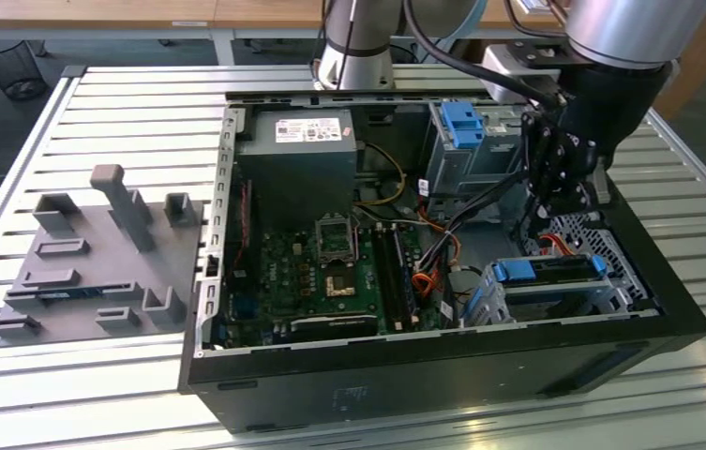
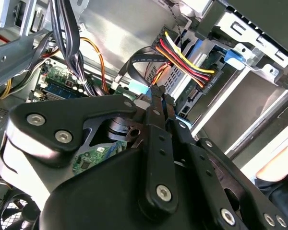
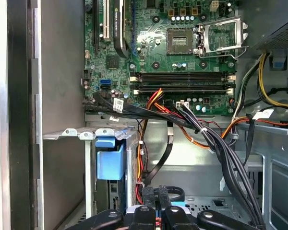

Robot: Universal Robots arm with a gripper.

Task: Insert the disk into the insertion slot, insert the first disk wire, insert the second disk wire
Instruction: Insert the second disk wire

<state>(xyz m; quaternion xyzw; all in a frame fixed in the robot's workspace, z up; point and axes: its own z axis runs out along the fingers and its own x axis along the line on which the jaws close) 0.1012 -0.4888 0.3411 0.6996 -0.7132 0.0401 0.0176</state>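
Claw (image 1: 550, 217) (image 2: 157, 93) (image 3: 156, 191): inside the open computer case (image 1: 653, 309), fingers pressed together, seemingly clamped on the end of a black flat wire (image 2: 144, 60) (image 3: 158, 160) that loops off from the tips.

Nearest items:
- Power plug with yellow, red and black wires (image 2: 192, 64), just beyond the fingertips, seated against the drive cage.
- Disk (image 1: 550, 270), blue carrier showing, lodged in the insertion slot (image 1: 540, 298) beside the claw.
- Bundle of black cables (image 3: 221, 148) (image 1: 490, 192), crossing close beside the claw and crowding the approach.
- Orange wires (image 3: 149, 103), tangled among the same run.

Further off:
- Motherboard (image 3: 182, 48) (image 1: 327, 262) with memory slots (image 3: 182, 81) and processor socket (image 3: 221, 36).
- Taller grey cage with blue latch (image 1: 459, 127), behind the claw's arm.
- Power supply (image 1: 296, 159), beyond the motherboard.

Outside the case:
- Grey fixture plate (image 1: 90, 253) on the slatted table (image 1: 115, 94), well apart.
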